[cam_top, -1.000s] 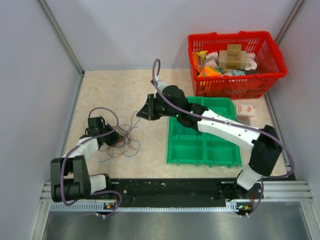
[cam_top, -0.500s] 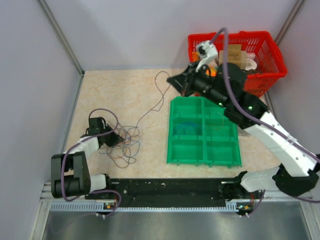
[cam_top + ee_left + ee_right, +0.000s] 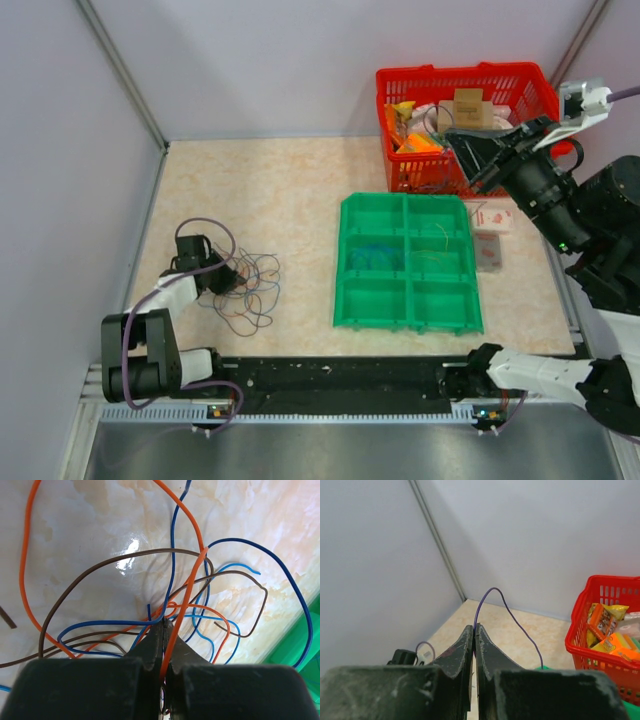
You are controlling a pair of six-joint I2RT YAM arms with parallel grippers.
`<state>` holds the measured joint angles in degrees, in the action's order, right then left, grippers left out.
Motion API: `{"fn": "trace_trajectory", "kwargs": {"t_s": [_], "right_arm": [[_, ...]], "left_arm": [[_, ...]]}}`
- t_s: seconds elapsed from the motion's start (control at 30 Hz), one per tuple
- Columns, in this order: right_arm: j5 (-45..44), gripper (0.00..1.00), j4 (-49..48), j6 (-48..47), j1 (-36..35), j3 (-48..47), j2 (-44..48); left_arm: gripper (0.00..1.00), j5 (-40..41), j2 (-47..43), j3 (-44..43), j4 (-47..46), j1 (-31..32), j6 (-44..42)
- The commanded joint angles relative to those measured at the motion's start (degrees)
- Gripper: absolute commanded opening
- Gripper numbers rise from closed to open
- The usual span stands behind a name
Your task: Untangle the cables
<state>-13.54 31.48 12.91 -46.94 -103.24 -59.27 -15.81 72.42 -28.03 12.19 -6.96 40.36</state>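
Top external: pinching an orange cable [image 3: 187,590] with the shut left tool [image 3: 228,280] at the left edge of the cables [image 3: 250,295] spreading rightward on the counter [image 3: 270,190], holding a thin violet strand [image 3: 507,607] in the shut right tool [image 3: 474,630], raised well away by the basket [image 3: 400,80].

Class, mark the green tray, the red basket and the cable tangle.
green tray [image 3: 408,326], top view, near rim.
red basket [image 3: 460,69], top view, far rim.
cable tangle [image 3: 183,609], left wrist view, orange strand.

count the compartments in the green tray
6, in two columns of three across the green tray: far, middle and near on the left, and the same on the right. None looks hidden.
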Motion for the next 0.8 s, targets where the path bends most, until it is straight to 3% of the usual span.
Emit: {"fn": "trace_trajectory", "kwargs": {"t_s": [0.0, 0.3, 0.77], "right_arm": [[-2.9, 0.0, 2.6, -2.7, 0.3, 0.7, 0.7], [-9.7, 0.0, 6.8, -6.0, 0.3, -0.8, 5.5], [-9.7, 0.0, 13.9, -4.6, 0.3, 4.0, 14.2]], "left_arm": [[0.0, -0.9, -1.9, -0.9, 0.3, 0.2, -1.2], [0.0, -2.0, -4.8, -1.1, 0.6, 0.0, -1.3], [0.01, -2.6, -3.3, -0.9, -0.8, 0.1, -1.3]]}}
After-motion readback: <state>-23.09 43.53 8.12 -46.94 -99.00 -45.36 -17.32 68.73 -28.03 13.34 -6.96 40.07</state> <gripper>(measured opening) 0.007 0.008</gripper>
